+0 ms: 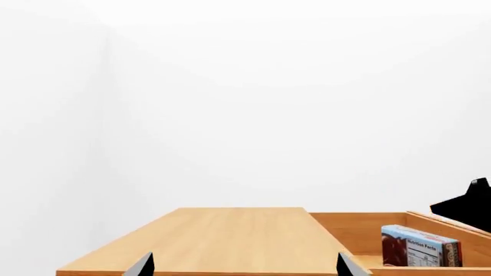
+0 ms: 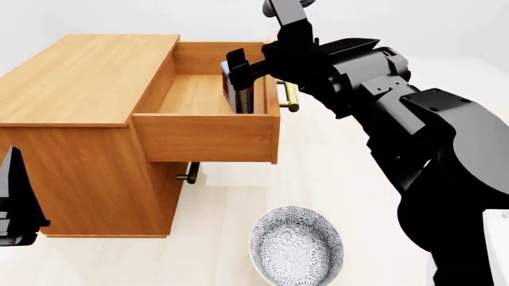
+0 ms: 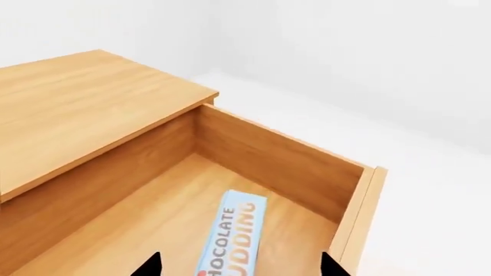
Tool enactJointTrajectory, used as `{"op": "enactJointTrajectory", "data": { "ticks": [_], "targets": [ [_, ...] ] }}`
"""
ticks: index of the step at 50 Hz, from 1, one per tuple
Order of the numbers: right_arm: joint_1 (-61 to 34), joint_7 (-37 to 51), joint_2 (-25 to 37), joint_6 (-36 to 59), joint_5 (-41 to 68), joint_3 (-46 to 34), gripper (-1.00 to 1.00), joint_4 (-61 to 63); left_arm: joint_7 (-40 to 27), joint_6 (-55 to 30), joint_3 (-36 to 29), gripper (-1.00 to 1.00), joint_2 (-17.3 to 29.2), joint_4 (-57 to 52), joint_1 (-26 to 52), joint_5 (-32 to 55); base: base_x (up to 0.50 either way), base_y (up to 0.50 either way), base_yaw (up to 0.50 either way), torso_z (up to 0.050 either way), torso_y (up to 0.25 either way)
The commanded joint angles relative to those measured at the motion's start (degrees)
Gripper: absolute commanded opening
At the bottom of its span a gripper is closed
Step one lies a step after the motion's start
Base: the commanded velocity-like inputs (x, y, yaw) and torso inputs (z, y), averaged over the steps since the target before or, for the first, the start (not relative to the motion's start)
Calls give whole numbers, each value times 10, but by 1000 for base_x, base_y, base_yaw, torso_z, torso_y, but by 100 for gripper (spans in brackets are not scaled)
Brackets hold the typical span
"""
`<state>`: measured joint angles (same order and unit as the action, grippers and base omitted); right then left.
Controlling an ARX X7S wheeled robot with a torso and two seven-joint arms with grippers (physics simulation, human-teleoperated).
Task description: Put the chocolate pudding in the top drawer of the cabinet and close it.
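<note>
Inside, chocolate pudding (image 3: 230, 238) upright, top drawer (image 2: 208, 138) open, right gripper (image 2: 248, 64) above.

The right arm (image 2: 413, 131) is black all over, built of blocky, faceted links with hard edges and a dull sheen that shows grey on the upper faces. Its links grow bulkier away from the cabinet (image 2: 80, 77), ending in a broad black mass. Beside that mass sits a white panel (image 2: 497, 250). The right gripper (image 2: 248, 67) is black too, with flat angular fingers (image 3: 149, 265) tapering to points. The left gripper (image 1: 244, 264) shows black pointed fingertips (image 1: 142, 264). A black wedge-shaped part of the left arm (image 2: 16, 202) stands beside the cabinet's front.
</note>
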<state>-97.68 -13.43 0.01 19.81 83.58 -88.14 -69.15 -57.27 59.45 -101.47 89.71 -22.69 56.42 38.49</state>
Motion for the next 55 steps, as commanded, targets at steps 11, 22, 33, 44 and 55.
{"op": "enactJointTrajectory", "data": {
  "ticks": [11,22,33,44,55],
  "targets": [
    [-12,63,10,-93,2,9,100,-26,6,3,3,100,1,1,-3,1,0,0,0,0,0],
    [11,216,132,-140,-3,23,100,153,13,3,6,100,1,1,-5,-1,0,0,0,0,0],
    [41,302,209,-176,-7,34,100,239,19,2,7,100,1,2,-6,-3,0,0,0,0,0],
    [62,374,299,-196,-10,40,100,364,24,2,8,100,1,2,-7,-2,0,0,0,0,0],
    [93,444,409,-223,-21,44,100,533,33,2,10,100,1,1,-9,1,0,0,0,0,0]
  ]
}}
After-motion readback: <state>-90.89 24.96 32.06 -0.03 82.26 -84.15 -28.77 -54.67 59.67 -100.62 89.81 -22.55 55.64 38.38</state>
